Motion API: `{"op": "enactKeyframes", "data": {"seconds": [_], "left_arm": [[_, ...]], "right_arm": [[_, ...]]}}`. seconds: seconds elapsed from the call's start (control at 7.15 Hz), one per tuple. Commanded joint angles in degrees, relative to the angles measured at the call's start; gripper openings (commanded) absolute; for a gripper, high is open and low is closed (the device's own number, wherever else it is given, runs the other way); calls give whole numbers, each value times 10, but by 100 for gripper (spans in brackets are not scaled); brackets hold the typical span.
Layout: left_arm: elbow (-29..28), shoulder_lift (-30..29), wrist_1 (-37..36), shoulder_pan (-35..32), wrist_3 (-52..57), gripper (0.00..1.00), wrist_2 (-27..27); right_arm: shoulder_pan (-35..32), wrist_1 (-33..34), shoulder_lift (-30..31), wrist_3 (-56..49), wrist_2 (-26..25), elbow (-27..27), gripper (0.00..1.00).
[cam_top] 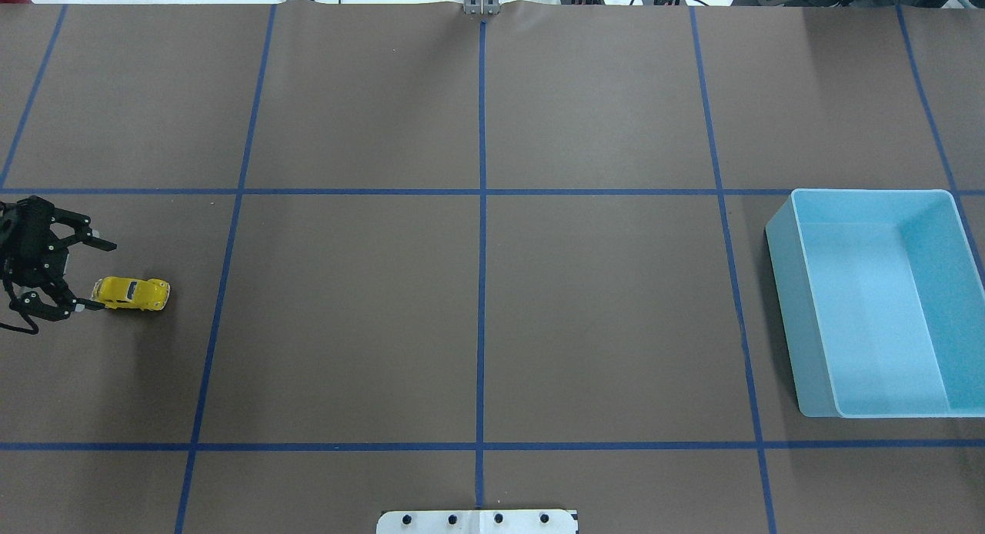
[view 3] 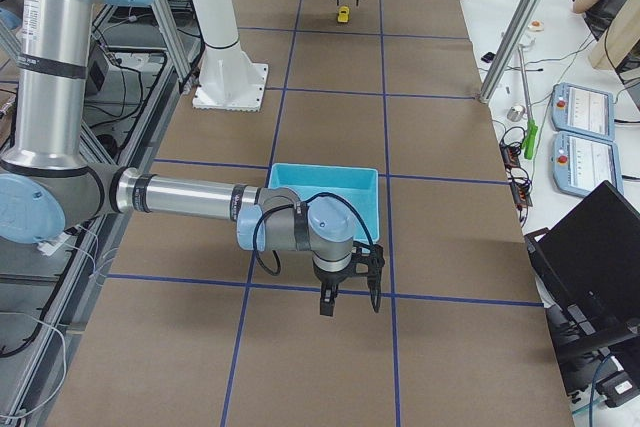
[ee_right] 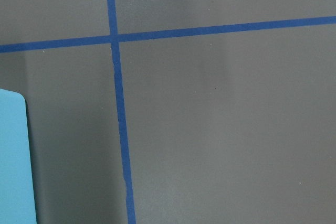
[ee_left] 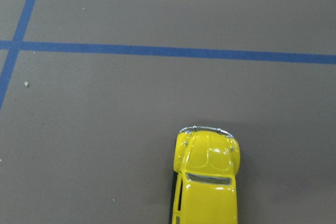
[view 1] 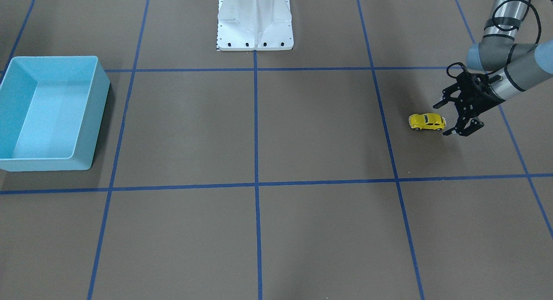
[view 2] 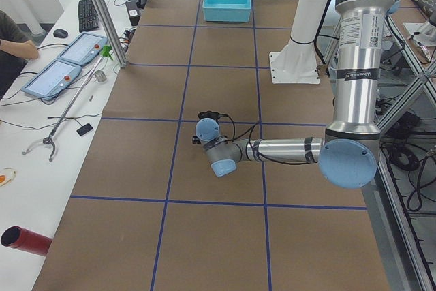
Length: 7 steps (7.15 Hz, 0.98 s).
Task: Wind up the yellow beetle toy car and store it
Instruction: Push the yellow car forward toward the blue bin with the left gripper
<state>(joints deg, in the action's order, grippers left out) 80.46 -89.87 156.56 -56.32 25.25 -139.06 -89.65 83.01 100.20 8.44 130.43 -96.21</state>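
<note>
The yellow beetle toy car [view 1: 427, 122] stands on its wheels on the brown table, far out on my left side. It also shows in the overhead view [cam_top: 131, 293] and in the left wrist view [ee_left: 206, 182]. My left gripper [view 1: 441, 119] is open and low, just behind the car. One fingertip [cam_top: 94, 306] is right at the car's end, and the car is not held. The light blue bin [view 1: 97, 118] sits empty at the far other side [cam_top: 785, 303]. My right gripper [view 3: 350, 297] hangs just beside the bin; it is open.
The white robot base [view 1: 255, 27] stands at the table's middle edge. Blue tape lines form a grid on the brown mat. A side bench with tablets [view 2: 65, 66], tools and an operator's arm runs along the far side of the table.
</note>
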Motion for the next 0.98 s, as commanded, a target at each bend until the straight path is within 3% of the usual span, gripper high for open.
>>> {"op": "enactKeyframes", "data": {"seconds": [0.0,0.84], "left_arm": [[4,-1,-8,5,2,99,-2],[4,-3,-32,45,9,99,0]], "right_arm": [[0,0,1,0,0,-1,100],[-3,0,2,-3,2,-5,100]]}}
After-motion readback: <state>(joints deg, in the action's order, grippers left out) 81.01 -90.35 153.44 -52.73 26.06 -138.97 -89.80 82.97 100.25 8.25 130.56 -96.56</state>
